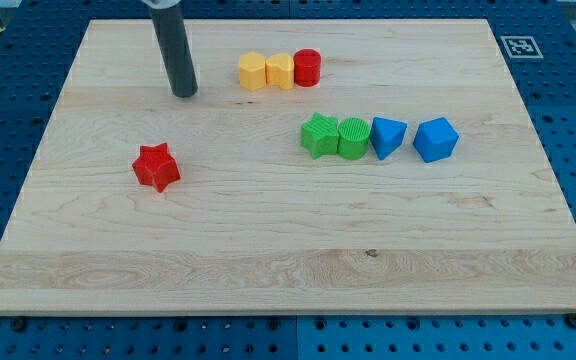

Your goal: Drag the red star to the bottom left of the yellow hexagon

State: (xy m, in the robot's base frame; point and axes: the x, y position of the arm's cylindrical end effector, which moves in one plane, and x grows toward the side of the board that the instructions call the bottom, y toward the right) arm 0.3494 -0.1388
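Observation:
The red star (156, 166) lies on the wooden board at the view's left. The yellow hexagon (253, 71) sits near the view's top centre, first in a touching row with a second yellow block (281, 71) and a red cylinder (308, 67). My tip (184, 94) stands on the board up and slightly right of the red star, apart from it, and left of the yellow hexagon.
A row right of centre holds a green star (319, 135), a green cylinder (353, 137), a blue triangular block (387, 137) and a blue block (435, 139). The wooden board (288, 270) rests on a blue pegboard table with a marker tag (519, 45) at the top right.

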